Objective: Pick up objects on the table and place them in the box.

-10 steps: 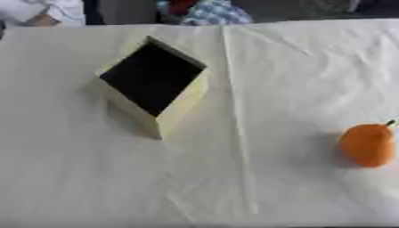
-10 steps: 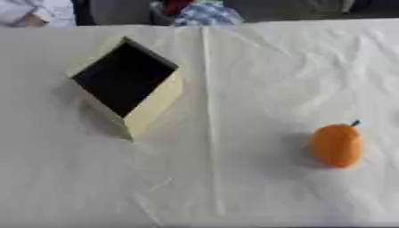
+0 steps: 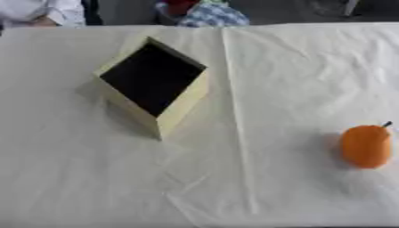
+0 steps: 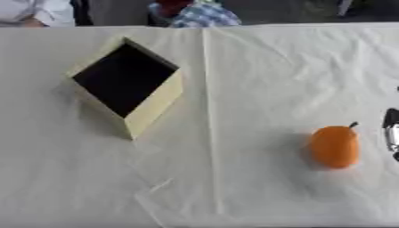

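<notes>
We see a matt, creased white cloth (image 3: 296,89) over the counter — wrinkled most right of the box (image 3: 152,84). The box looks like smooth pale-yellow card, its inside dull black. The orange fruit (image 4: 335,146) has smooth, faintly sheened skin.

I see the box (image 3: 154,87) on the left half of the table (image 3: 70,178), set cornerwise, one corner pointing toward me, its open top facing up. The fruit (image 4: 335,146) lies well apart from it, to the right and nearer me, with its stem at the far right end. A fold in the cloth (image 3: 311,80) runs front to back between them, just right of the box. My right hand (image 4: 391,131) shows at the right edge, just beside the fruit.
</notes>
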`<state>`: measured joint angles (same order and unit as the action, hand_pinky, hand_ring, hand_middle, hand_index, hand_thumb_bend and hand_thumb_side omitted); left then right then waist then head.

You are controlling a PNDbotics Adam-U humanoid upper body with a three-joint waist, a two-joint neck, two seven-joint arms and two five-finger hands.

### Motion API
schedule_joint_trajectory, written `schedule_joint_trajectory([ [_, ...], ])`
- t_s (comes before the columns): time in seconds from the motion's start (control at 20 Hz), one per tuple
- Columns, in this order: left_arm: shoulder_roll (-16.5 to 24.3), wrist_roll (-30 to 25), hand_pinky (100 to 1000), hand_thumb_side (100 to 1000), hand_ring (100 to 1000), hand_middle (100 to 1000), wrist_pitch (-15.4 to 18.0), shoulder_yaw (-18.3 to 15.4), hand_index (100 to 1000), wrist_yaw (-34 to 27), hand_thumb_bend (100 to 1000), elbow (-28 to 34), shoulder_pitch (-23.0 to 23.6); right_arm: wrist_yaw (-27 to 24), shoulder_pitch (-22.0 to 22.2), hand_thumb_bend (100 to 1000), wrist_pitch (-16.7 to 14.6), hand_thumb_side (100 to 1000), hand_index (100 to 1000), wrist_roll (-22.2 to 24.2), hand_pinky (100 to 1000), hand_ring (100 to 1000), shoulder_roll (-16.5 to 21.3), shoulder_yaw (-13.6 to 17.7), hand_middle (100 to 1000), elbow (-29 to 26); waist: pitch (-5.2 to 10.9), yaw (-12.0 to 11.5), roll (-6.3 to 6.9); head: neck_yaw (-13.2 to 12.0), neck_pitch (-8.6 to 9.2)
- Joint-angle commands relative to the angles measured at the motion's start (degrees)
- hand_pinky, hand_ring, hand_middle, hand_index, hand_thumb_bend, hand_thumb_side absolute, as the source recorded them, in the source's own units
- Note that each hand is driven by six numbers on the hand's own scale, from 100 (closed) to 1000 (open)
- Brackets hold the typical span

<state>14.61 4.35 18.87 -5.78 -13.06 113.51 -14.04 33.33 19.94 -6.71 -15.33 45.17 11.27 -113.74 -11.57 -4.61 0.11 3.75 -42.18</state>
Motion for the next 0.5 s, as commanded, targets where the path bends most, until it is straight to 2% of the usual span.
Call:
schedule_joint_trajectory([
  [0.05, 1.6, -0.2, 717, 761, 786, 793, 0.0, 0.0, 729, 0.2, 100, 1.1, -0.2, 3.6, 1.0, 100, 1.7, 829, 846, 4.9, 768, 830, 4.7, -0.3, 744, -0.8, 0.82, 0.1, -0.20, 0.5, 0.12],
  [0.25, 1.7, -0.3, 717, 756, 786, 793, 0.0, 0.1, 729, 0.3, 100, 1.1, -0.1, 4.7, 3.0, 101, 2.8, 799, 849, 8.5, 796, 840, 6.8, -2.2, 763, -0.8, 0.78, 0.2, -0.31, 0.7, 0.01],
  [0.5, 1.8, -0.5, 717, 763, 786, 794, -0.1, 0.3, 729, 0.3, 100, 1.1, 0.0, 5.7, 4.0, 100, 2.4, 803, 854, 11.0, 827, 855, 8.6, -4.4, 786, -0.8, 0.77, 0.3, -0.43, 0.5, -0.13],
])
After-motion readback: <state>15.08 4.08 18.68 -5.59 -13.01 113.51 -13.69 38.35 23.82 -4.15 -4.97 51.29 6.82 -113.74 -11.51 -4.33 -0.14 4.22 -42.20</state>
